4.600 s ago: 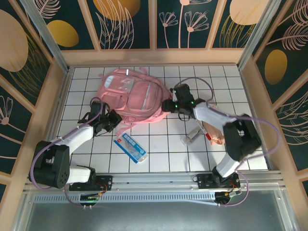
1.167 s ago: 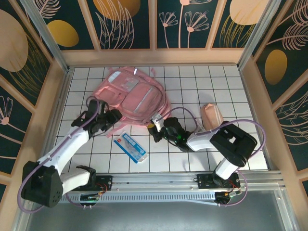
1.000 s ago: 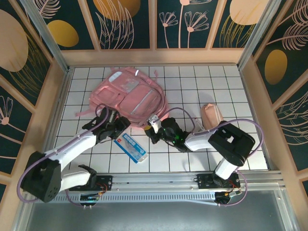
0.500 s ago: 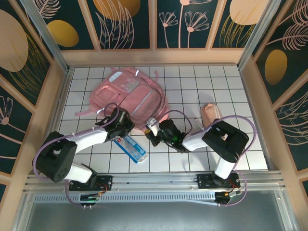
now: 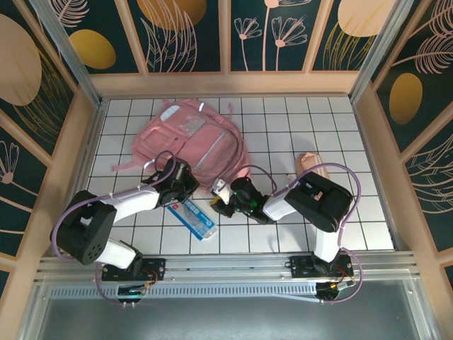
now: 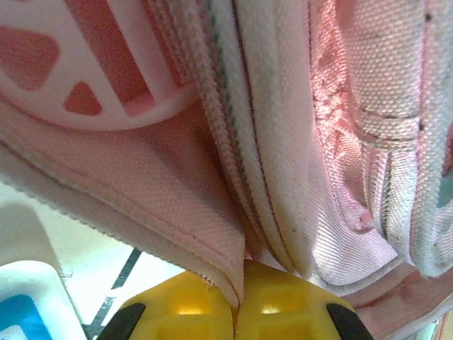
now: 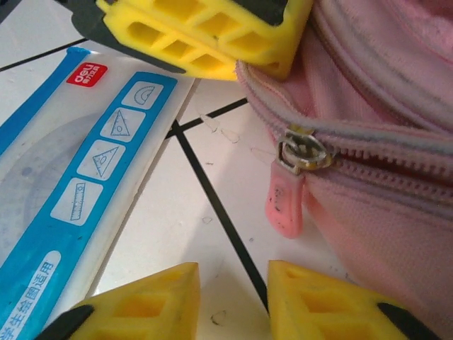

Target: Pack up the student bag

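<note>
The student bag is a pink fabric backpack lying flat at the back left of the tiled table. My left gripper sits at the bag's near edge. In the left wrist view its yellow fingers are shut on a fold of the bag's pink hem. My right gripper is just right of it, at the same edge. In the right wrist view the right gripper is open over bare tile, with the pink zipper pull and metal slider just ahead of it, untouched.
A blue-and-white geometry set packet lies on the tiles just in front of both grippers, and its printed face is beside the right fingers. A small pink item lies at the right, partly behind the right arm. Wooden walls enclose the table.
The left gripper has swung right to the bag's near edge and shut on its hem. The right gripper has slid a little left and its jaws have parted.
</note>
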